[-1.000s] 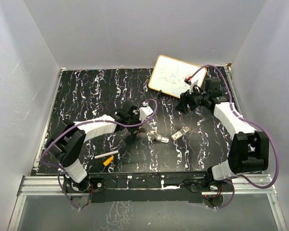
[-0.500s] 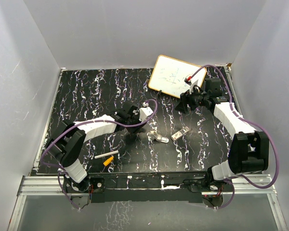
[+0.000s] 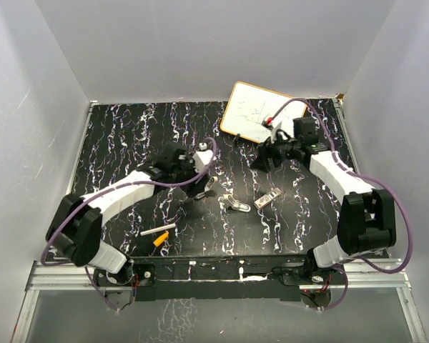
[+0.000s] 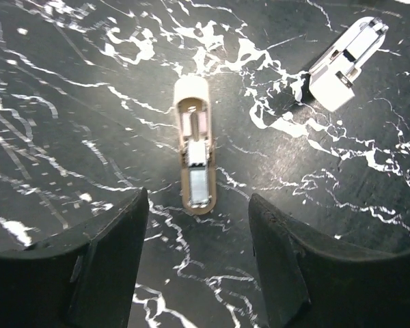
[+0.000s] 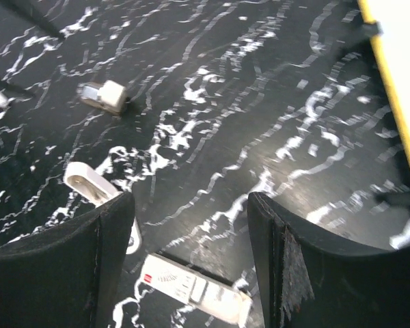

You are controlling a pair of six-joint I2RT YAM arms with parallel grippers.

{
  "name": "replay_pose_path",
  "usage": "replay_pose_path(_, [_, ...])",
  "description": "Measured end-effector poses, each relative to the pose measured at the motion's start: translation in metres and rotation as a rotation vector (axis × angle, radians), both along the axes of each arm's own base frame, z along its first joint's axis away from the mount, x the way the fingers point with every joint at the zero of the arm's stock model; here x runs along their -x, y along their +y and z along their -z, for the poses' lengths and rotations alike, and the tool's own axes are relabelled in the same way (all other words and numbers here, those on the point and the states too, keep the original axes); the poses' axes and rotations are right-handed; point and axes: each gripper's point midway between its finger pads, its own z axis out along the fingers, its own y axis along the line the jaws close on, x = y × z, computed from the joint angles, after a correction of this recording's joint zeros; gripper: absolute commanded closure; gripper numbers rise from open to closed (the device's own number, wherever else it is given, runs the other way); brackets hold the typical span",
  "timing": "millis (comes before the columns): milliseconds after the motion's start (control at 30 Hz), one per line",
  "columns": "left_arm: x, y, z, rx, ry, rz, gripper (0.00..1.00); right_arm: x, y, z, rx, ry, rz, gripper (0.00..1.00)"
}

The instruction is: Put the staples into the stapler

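Observation:
The stapler (image 4: 195, 152) lies opened on the black marbled table, its metal channel facing up; it also shows as the stapler (image 3: 236, 205) and the stapler (image 5: 96, 188). My left gripper (image 4: 198, 201) is open, nothing between its fingers, and the stapler's near end lies just ahead of the tips. The left gripper (image 3: 202, 187) sits to the stapler's left. My right gripper (image 5: 190, 198) is open and empty, hovering as the right gripper (image 3: 259, 161) behind a white oblong piece (image 5: 195, 290) with a red mark. I cannot make out the staples on their own.
The oblong piece (image 3: 268, 198) lies right of the stapler. A small white-and-grey block (image 5: 102, 96) lies farther left. A white stick (image 3: 159, 231) and an orange piece (image 3: 159, 241) lie near the front left. A yellow-edged whiteboard (image 3: 254, 113) lies at the back right.
My left gripper went from shut to open and rose a little. My right gripper shifted slightly left. The stapler stayed put.

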Motion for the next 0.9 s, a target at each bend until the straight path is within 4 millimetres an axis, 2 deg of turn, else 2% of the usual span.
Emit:
replay_pose_path(100, [-0.006,0.018,-0.022,0.068,-0.041,0.015,0.44,0.01,0.028,0.009,-0.008,0.02,-0.084,0.32])
replay_pose_path(167, [-0.009,0.03,-0.023,0.089,-0.053,0.02,0.48,0.017,0.049,0.015,-0.021,0.034,-0.147,0.33])
replay_pose_path(267, [-0.005,0.048,-0.007,0.077,-0.038,0.039,0.52,0.029,0.08,0.03,-0.034,0.075,-0.226,0.34])
replay_pose_path(400, [0.015,0.048,0.012,0.071,-0.02,0.139,0.56,0.039,0.108,0.055,-0.04,0.157,-0.277,0.34])
replay_pose_path(600, [0.013,0.043,0.025,0.057,-0.061,0.239,0.62,0.035,0.129,0.078,-0.046,0.251,-0.283,0.34])
replay_pose_path(767, [0.011,0.042,0.044,0.037,-0.049,0.279,0.65,0.032,0.138,0.085,-0.057,0.287,-0.275,0.36])
replay_pose_path(900, [0.01,0.039,0.046,0.043,-0.062,0.305,0.66,0.032,0.145,0.086,-0.066,0.299,-0.279,0.39])
